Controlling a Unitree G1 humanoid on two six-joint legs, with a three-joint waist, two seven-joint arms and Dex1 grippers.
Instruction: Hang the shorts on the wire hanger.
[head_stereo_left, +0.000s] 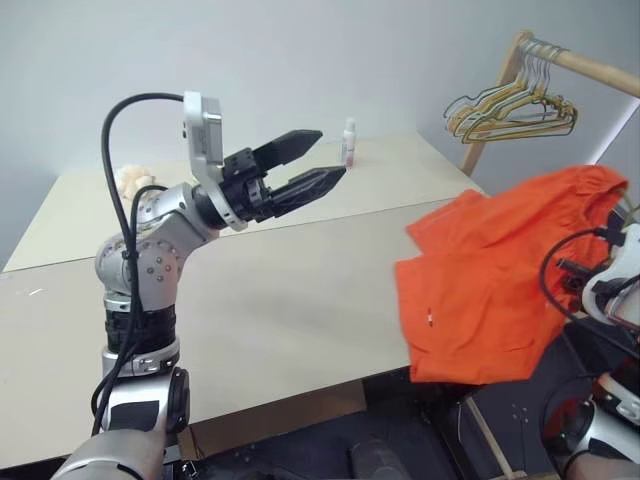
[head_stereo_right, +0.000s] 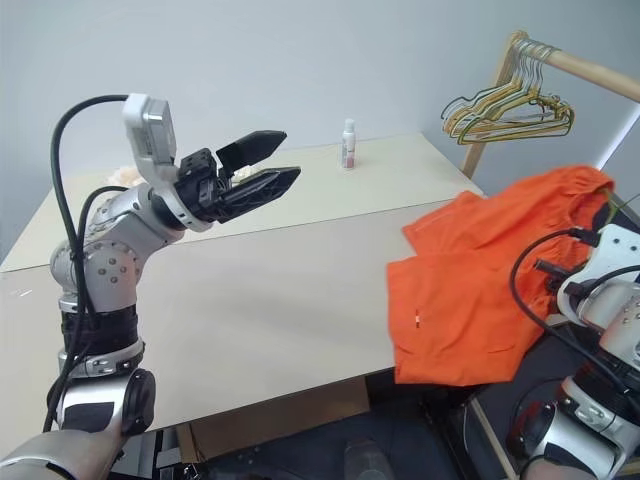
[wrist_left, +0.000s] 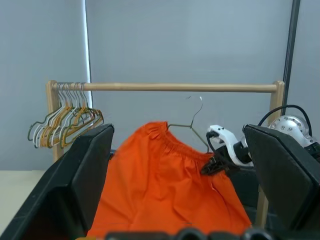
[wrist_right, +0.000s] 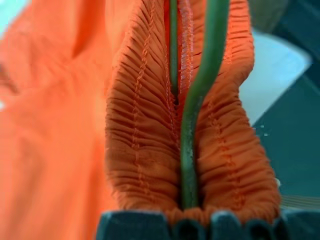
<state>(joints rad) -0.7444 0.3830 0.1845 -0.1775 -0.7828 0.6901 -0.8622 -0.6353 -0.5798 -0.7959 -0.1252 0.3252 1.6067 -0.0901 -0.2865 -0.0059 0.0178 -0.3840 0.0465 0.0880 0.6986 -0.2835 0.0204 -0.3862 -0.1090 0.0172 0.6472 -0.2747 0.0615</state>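
The left tool (head_stereo_left: 318, 160) hangs above the counter (head_stereo_left: 260, 290) with its fingers apart and empty. At three o'clock, the shorts (head_stereo_left: 500, 270) drape off the counter's edge, lifted at the waistband. The right tool (wrist_left: 214, 165) is clamped on that gathered waistband together with the wire hanger (wrist_left: 192, 122).

free: bare table (head_stereo_left: 260, 300) centre | blocked: bottle (head_stereo_left: 349, 141) far edge, bunched hangers (head_stereo_left: 510, 110) on rail
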